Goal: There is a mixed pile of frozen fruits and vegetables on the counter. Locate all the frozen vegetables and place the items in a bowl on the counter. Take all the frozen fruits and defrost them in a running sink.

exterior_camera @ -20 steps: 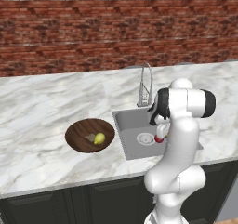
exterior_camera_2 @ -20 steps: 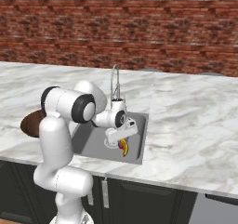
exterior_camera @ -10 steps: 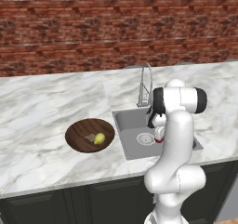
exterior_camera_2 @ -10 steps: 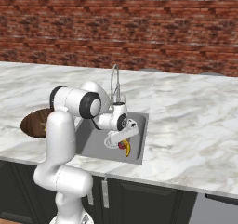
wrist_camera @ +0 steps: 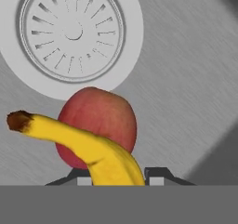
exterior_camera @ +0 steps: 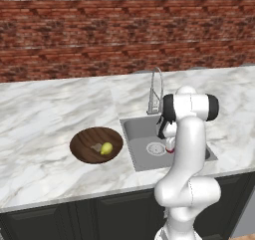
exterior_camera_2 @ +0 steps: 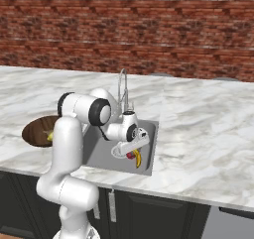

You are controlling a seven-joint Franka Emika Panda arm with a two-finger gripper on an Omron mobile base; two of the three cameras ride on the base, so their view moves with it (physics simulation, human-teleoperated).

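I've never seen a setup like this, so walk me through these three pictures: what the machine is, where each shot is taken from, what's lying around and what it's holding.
The machine is a white robot arm on a base, standing at a marble counter in a simulated kitchen. Two pictures come from cameras behind the arm, one on its left and one on its right, looking down over it. The third comes from a camera on the hand itself, looking along the gripper.

A steel sink with a chrome faucet is set in the counter. Beside it sits a dark wooden bowl holding a yellow-green oval and a pale lump.

The gripper is down in the sink, holding a banana above a red fruit that sits next to the drain.
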